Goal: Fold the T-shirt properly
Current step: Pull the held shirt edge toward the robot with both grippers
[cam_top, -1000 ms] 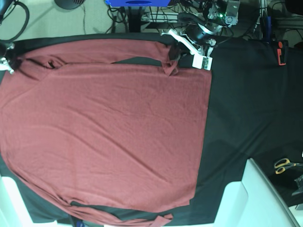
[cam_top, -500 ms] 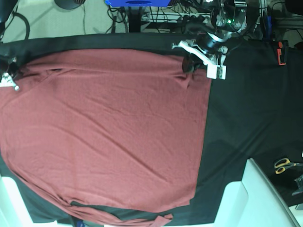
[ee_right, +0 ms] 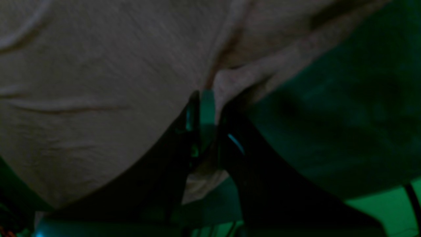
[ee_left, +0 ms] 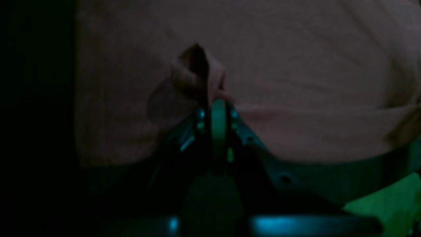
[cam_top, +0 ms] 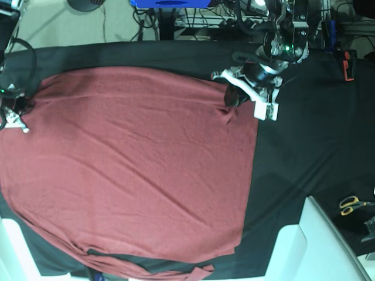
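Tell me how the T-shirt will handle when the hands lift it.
Likely floppy: the T-shirt bunches into a peak where the left hand pinches it. It will probably sag between that and the right hand, since it lies wrinkled and limp.

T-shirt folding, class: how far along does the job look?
Under way: the far edge of the T-shirt is being folded over the body. In hand: the left pincer and right pincer each pinch that edge. Left: the near sleeve lies unfolded, and the body is spread wide.
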Tool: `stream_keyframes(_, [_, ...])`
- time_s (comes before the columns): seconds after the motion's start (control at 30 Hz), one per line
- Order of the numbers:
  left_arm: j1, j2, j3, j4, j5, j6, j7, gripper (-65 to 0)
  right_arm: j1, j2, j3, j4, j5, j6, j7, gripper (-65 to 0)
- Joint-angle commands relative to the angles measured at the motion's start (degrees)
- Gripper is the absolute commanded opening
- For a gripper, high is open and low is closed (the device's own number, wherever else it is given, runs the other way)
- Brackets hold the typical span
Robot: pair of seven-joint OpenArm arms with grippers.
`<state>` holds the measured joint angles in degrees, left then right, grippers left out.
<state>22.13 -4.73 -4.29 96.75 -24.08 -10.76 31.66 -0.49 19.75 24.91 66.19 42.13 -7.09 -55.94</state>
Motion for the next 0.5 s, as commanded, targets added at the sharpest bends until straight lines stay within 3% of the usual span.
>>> stream_keyframes(0.0, [-0.72,-0.15,-0.14,0.61,-0.41,-0.36,-0.93,-65.0,1.15,1.66,0.28,0.22,0.38,-0.07,0.25,-64.8])
stream_keyframes(0.2, [-3.27,-0.15,-0.23,-2.29,-0.41,-0.36,-0.93,-65.0,3.44,2.80,0.19,-0.92,-0.68,-0.07,0.25,-64.8])
stream_keyframes(0.47, [-4.94,-0.15,-0.23,-4.84,-0.41,-0.36,-0.93,-65.0,8.45,0.69,0.37,-2.41,-13.69,0.19,-0.28,-64.8])
